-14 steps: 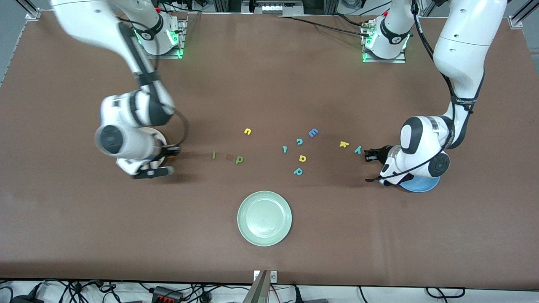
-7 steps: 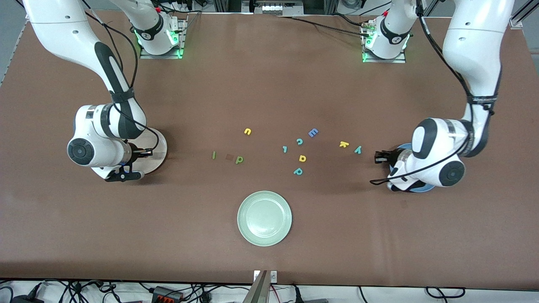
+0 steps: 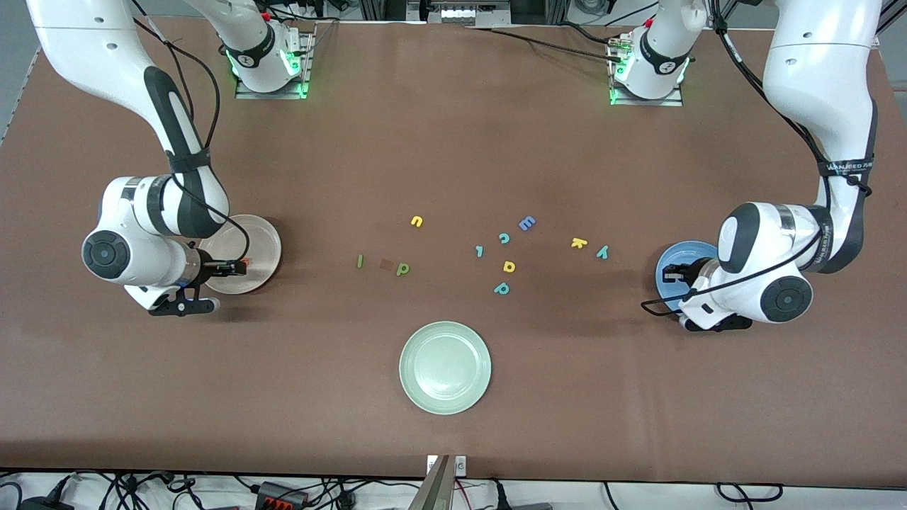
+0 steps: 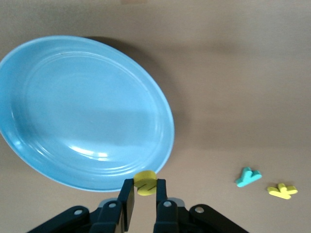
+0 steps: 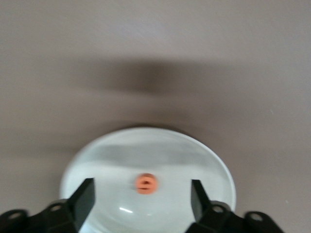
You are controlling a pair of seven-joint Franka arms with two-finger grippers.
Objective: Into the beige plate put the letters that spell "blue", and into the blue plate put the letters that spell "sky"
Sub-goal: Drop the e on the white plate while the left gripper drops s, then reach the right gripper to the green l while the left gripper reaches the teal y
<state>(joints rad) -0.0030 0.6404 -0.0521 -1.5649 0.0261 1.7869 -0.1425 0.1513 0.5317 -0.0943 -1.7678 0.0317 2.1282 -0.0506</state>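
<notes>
Right wrist view: the orange e (image 5: 146,183) sits between the wide-apart fingers of the right gripper (image 5: 143,196), over the beige plate (image 5: 102,160). The left gripper (image 4: 145,201) pinches the yellow s (image 4: 145,182) over the blue plate (image 4: 73,126). Ten loose letters lie mid-table, including yellow k (image 3: 579,243), teal y (image 3: 603,251) and yellow u (image 3: 417,222); one green plate (image 3: 445,367) lies nearer the camera.

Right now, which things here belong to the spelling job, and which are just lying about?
Job: beige plate, orange e, blue plate, yellow s in the left end effector, yellow k, teal y, yellow u, green l, green b.
Lying about: pale green plate, blue E, teal c, yellow a, teal p, another small teal letter.
</notes>
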